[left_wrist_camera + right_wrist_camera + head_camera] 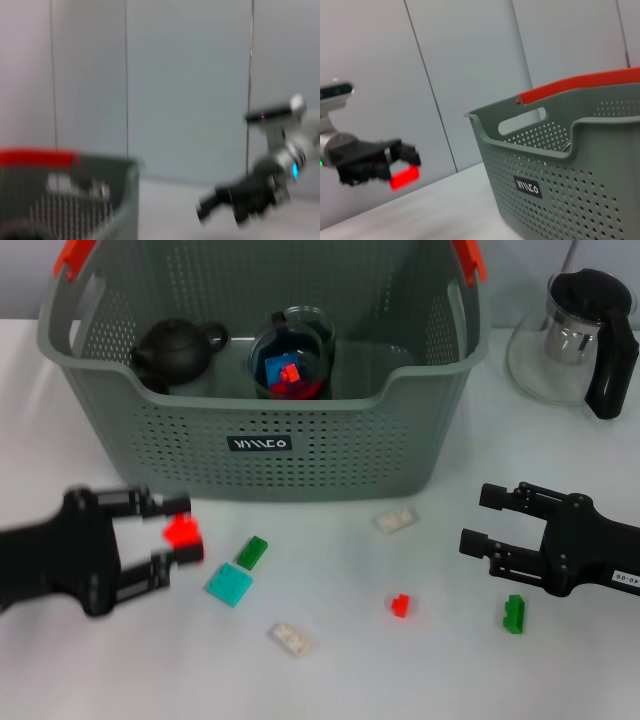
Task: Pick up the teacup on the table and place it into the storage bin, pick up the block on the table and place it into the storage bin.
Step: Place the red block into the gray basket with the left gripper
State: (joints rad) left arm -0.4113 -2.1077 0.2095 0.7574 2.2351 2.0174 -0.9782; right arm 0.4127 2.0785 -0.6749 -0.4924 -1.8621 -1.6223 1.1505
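Our left hand hangs above the bench in front of the storage bin, toward its left corner, and it pinches a red block between its fingers. The right wrist view shows the same thing from the side: the left hand is raised off the bench with the red block caught at its tips, well apart from the bin's near wall.

Our right hand is raised over the bench at the right, its fingers spread with nothing between them, above a small green block. In the left wrist view we see it only as a blurred dark shape, so we take nothing more from that view.

Inside the storage bin stand a black teapot at the left and a glass teacup near the middle; the teacup seems to hold red and blue pieces, though we cannot tell exactly what they are.

On the bench in front of the bin lie a dark green block, a teal block just beside it, a pale block nearer us, another pale block close to the bin, and a small red block. A glass pitcher with a black handle stands to the right of the bin.
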